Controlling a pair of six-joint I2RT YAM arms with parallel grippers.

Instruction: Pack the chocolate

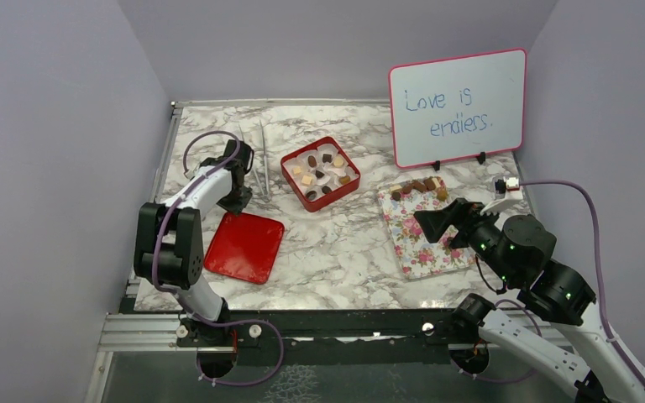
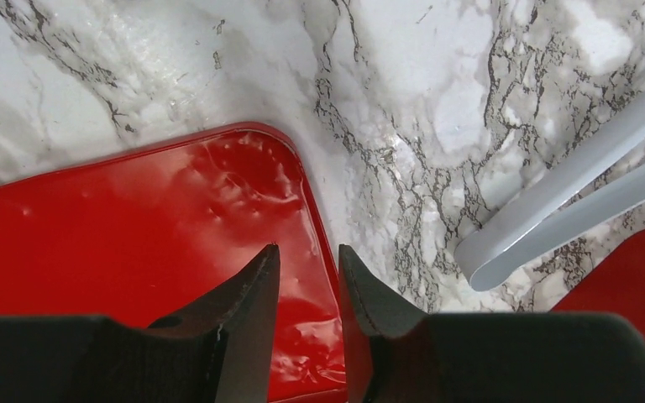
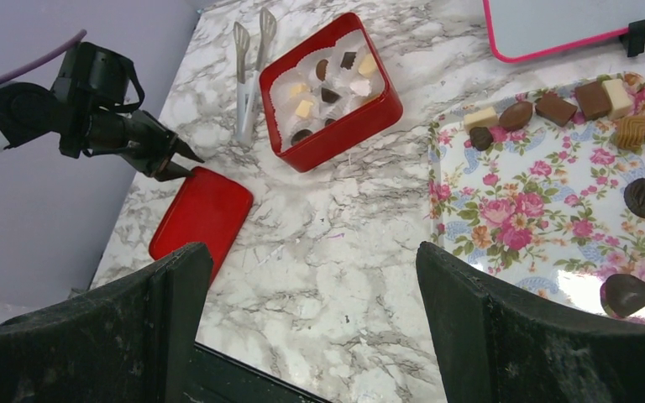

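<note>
Chocolate pieces (image 1: 420,186) lie in a row along the far edge of a floral tray (image 1: 427,248); the right wrist view shows them (image 3: 554,107) with two dark ones lower right (image 3: 642,197). More pieces sit in white paper cups in a red box (image 1: 320,172), also in the right wrist view (image 3: 329,94). The red lid (image 1: 245,245) lies flat on the table. My left gripper (image 1: 237,201) is at its far corner, jaws a narrow gap apart straddling the lid's rim (image 2: 308,248). My right gripper (image 1: 432,222) hangs wide open and empty (image 3: 311,252) above the tray's left edge.
Metal tongs (image 1: 260,155) lie left of the red box, also in the left wrist view (image 2: 571,193). A whiteboard (image 1: 458,105) stands at the back right. Grey walls close in left, back and right. The marble table's near edge has a metal rail (image 1: 319,323).
</note>
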